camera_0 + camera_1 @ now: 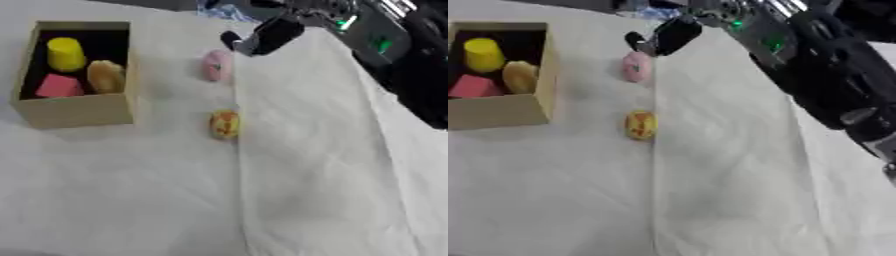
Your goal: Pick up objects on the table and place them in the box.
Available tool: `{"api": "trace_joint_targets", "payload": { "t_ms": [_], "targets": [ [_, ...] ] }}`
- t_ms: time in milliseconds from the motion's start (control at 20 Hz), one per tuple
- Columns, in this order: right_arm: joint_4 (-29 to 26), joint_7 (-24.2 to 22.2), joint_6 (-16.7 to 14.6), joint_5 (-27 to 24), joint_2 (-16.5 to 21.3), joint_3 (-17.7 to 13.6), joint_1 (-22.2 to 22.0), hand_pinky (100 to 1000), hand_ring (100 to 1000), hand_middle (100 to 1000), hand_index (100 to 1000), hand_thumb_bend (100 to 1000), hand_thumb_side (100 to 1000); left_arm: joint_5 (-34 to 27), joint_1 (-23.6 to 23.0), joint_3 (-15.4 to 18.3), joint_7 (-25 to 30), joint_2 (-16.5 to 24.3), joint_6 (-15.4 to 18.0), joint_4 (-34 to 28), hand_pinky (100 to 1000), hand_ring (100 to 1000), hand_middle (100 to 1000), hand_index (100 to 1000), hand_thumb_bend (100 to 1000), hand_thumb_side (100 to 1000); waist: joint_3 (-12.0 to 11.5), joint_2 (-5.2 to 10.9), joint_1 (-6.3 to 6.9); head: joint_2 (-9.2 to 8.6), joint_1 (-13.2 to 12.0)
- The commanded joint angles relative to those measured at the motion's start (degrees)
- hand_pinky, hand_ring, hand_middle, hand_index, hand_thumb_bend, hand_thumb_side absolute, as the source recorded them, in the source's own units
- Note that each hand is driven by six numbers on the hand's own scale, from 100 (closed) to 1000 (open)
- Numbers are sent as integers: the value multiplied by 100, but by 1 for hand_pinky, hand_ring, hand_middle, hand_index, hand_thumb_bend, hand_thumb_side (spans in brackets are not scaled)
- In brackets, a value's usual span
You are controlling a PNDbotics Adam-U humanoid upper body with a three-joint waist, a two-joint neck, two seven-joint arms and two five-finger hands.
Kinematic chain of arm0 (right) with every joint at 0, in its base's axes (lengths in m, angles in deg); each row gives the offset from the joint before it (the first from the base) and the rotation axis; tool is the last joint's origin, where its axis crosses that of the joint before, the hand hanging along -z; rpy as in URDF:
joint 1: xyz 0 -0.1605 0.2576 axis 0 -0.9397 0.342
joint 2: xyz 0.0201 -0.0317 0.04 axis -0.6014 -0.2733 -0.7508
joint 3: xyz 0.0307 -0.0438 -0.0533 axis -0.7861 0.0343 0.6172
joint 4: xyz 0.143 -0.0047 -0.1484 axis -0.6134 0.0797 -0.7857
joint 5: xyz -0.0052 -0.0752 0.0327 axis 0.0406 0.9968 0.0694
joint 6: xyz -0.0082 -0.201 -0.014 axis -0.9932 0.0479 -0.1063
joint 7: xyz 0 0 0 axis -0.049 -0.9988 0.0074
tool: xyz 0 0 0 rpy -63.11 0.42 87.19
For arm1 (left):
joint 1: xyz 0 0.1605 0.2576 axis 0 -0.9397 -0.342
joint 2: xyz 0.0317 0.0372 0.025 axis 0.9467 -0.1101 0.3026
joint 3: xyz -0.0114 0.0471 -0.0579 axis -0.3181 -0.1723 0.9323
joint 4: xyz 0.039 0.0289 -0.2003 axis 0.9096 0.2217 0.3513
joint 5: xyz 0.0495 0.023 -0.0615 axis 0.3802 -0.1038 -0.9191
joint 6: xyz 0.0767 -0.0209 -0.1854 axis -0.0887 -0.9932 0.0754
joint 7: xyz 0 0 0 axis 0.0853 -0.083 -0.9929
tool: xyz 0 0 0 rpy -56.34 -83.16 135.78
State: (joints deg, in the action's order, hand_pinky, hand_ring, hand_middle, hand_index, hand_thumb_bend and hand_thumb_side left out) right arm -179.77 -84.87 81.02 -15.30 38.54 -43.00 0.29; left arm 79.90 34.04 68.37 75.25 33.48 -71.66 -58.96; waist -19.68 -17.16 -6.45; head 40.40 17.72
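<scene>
White cloth (pixel 315 190) covers the table, with a fold line running down the middle of both views. We find the cardboard box (pixel 83 109) at the left, open at the top, with three things inside: a yellow cylinder (pixel 66 53) at the far side, a tan rounded piece (pixel 106 76) beside it, and a pink block (pixel 59 86) at the near left. Two objects lie on the cloth outside the box, both just left of the fold: a pink rounded object (pixel 216 65) farther away and a yellow-orange object (pixel 225 124) nearer to us, well apart from each other. We see the right hand (pixel 267 36) entering from the upper right, its dark fingers extended toward the pink rounded object; the fingertip sits well higher than that object, and does not touch it. The fingers appear bent and hold nothing. Only the right eye view shows the long black forearm (pixel 824 85) down to the right edge, while it cuts off the left wall of the box, which the left eye view shows whole.
</scene>
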Motion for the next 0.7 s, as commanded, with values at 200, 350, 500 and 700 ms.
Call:
{"api": "trace_joint_targets", "payload": {
  "t_ms": [200,350,500,700],
  "targets": [
    [-213,14,68,-136,228,44,-127,894,887,815,872,142,474,-30,53,66,-23,168,1,-43,821,778,771,903,655,810,24,57,108,91,-11],
    [-286,-25,85,-207,239,102,-250,893,885,811,872,134,490,-30,44,62,-12,149,3,-33,821,778,775,903,654,811,28,26,127,117,-25],
    [-354,-91,94,-268,248,168,-355,892,884,811,873,128,506,-31,39,55,0,128,6,-22,822,778,778,903,652,812,35,4,145,143,-13],
    [-300,-157,100,-299,213,224,-452,892,884,809,884,131,516,-25,24,46,20,109,10,-9,822,778,779,903,649,813,41,-10,167,159,5]
  ]
}}
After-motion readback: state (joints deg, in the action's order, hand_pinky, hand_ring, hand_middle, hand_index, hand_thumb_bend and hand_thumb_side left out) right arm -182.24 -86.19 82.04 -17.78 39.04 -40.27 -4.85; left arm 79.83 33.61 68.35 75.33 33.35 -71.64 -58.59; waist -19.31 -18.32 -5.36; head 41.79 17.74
